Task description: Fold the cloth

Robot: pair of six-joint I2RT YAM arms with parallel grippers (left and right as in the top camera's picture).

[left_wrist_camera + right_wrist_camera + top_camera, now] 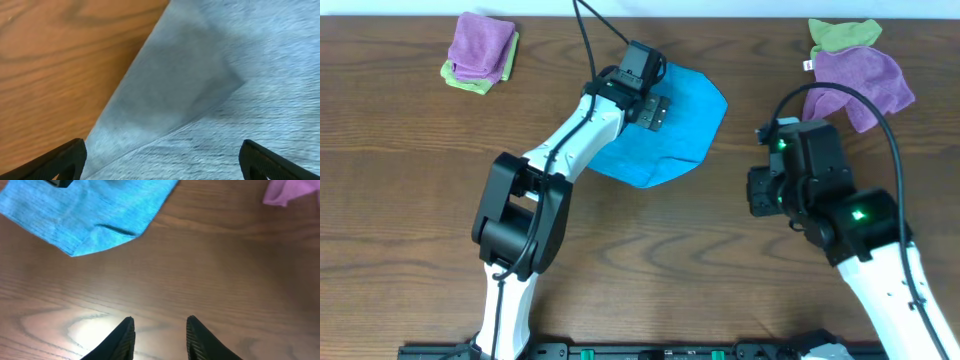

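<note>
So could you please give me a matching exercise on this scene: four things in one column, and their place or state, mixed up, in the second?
Things:
1. blue cloth
2. purple and green pile
3. loose purple cloth
4. right gripper

Places or states:
A. far left, neatly stacked
B. over the bare table, open, holding nothing
C. far right, rumpled
D. in the middle, below the left gripper

Pairs: 1-D, 2-A, 3-C, 4-B
</note>
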